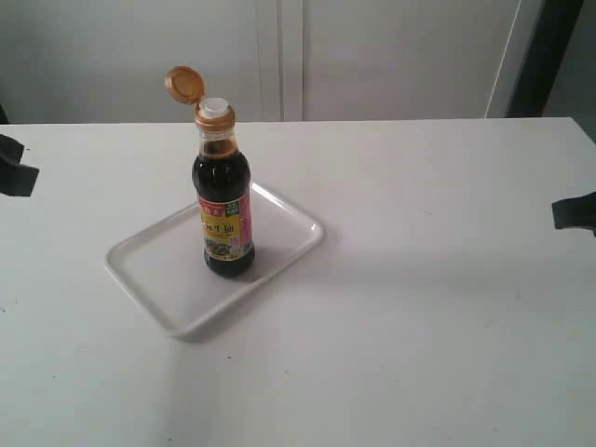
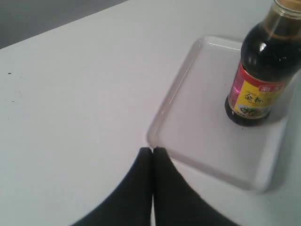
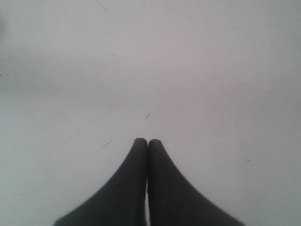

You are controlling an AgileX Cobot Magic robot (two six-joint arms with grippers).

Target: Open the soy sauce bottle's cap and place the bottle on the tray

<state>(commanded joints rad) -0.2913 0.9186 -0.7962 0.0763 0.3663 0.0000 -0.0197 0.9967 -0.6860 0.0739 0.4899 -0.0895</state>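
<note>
The soy sauce bottle (image 1: 225, 207) stands upright on the white tray (image 1: 154, 270), near its middle. Its golden-orange cap (image 1: 184, 84) is flipped open and hangs back from the collar, leaving the white spout (image 1: 215, 108) bare. The left wrist view shows the bottle (image 2: 258, 84) on the tray (image 2: 197, 136), its top cut off by the frame. My left gripper (image 2: 152, 149) is shut and empty, apart from the tray's corner; in the exterior view the left gripper (image 1: 14, 168) sits at the left edge. My right gripper (image 3: 147, 141) is shut and empty over bare table; the right gripper (image 1: 575, 212) shows at the right edge.
The white table (image 1: 428, 307) stretches around the tray. A grey wall with pale panels (image 1: 289, 56) rises behind its far edge, and a dark post (image 1: 549, 56) stands at the back right.
</note>
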